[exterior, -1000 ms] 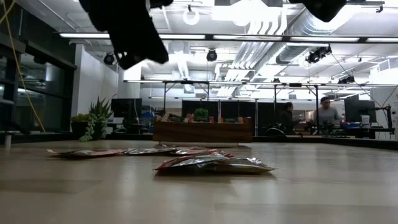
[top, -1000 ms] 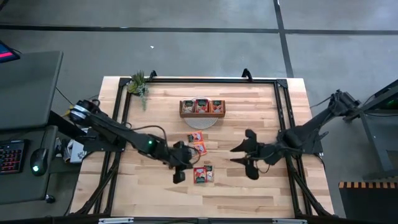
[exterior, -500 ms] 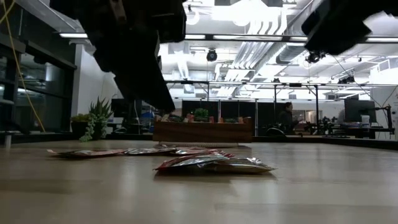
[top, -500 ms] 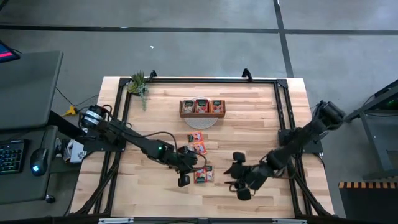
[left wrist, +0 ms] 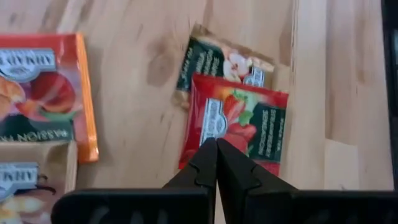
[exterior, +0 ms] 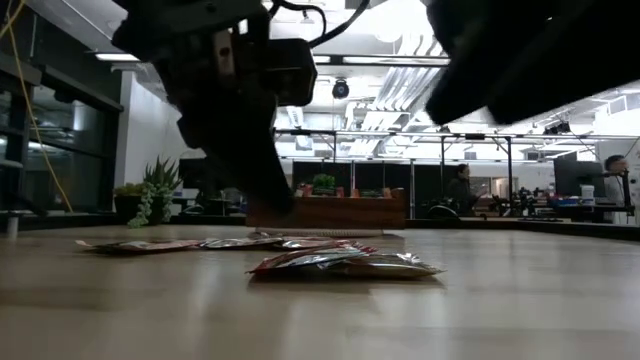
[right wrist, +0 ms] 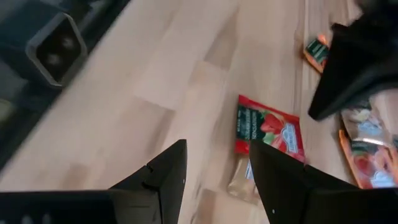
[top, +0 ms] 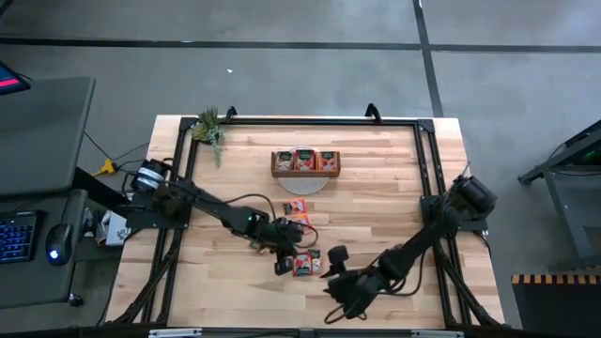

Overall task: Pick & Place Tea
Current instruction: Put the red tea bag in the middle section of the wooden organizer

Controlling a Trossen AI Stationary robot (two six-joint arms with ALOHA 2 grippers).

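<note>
Two tea sachets lie overlapped on the wooden table: a red one (top: 302,266) (left wrist: 239,127) (right wrist: 268,130) rests partly on a dark green one (left wrist: 217,62). Two orange sachets (top: 299,222) (left wrist: 43,93) lie flat just beyond them. My left gripper (top: 285,267) (left wrist: 216,144) is shut and hangs a little above the red sachet's edge, slanting down; in the low view its tip (exterior: 278,200) stands clear of the table. My right gripper (top: 331,282) (right wrist: 217,180) is open, to the right of the pair and nearer the table's near edge. It points at the pair and holds nothing.
A brown wooden tray (top: 305,173) (exterior: 325,212) with sachets in its compartments stands at the far middle, over a white round disc (top: 305,185). A small plant (top: 208,127) sits at the far left corner. Black frame rails (top: 427,178) run along the table's sides.
My right gripper has dropped and swung from the table's right middle toward the near edge and leftward, to just right of the overlapped sachets, rolling as it went. My left gripper has sunk toward the red sachet and edged slightly right. The sachets have not moved.
</note>
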